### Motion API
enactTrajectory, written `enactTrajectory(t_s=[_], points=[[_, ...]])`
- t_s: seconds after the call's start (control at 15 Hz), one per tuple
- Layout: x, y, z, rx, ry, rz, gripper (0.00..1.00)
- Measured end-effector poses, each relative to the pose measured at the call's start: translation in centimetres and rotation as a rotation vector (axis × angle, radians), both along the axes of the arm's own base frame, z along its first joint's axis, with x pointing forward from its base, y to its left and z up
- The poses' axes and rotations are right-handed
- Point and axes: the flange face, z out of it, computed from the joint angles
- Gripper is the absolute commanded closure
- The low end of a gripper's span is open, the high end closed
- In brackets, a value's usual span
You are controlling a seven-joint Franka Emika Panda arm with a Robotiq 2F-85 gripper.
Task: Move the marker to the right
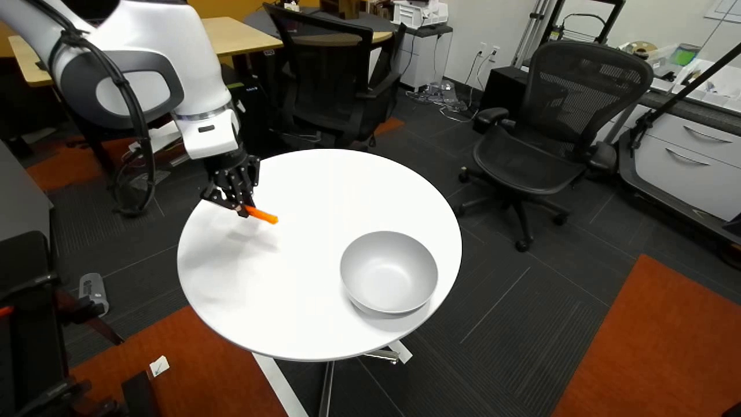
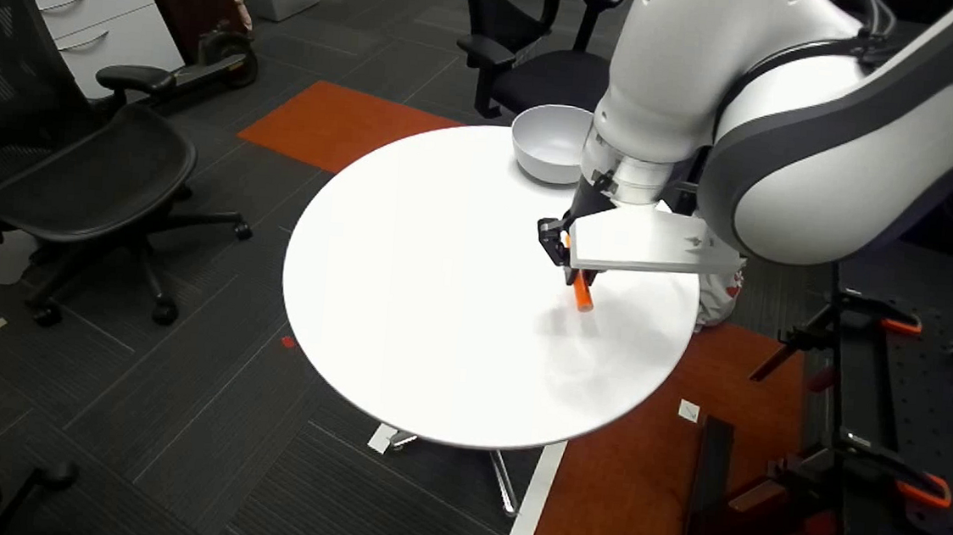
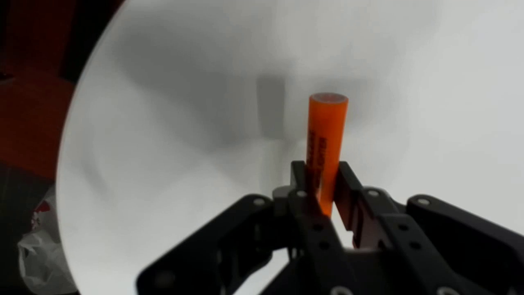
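The orange marker [image 1: 263, 215] is held between the fingertips of my gripper [image 1: 243, 209], which is shut on it. It also shows in an exterior view [image 2: 583, 295]. In the wrist view the marker [image 3: 327, 127] points up the picture between the fingertips [image 3: 321, 166], and dark lettering runs along its side. Its other end is hidden behind the fingers. The marker's shadow on the white round table [image 3: 163, 213] lies apart from it, so it appears held above the tabletop.
A grey bowl [image 1: 388, 272] stands near the table's edge, and it also shows in an exterior view [image 2: 546, 158] close to the arm. Black office chairs [image 1: 544, 121] stand around the table. A dark bench with orange-tipped clamps [image 2: 899, 403] is beside it.
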Motion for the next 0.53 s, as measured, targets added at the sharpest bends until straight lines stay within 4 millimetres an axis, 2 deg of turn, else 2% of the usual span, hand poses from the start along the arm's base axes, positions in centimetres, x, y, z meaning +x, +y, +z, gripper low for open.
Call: enactTrajectory(t_s=[0.53], points=[[-0.8,-2.0,-1.8,0.027,0.063,-0.05,0.95]])
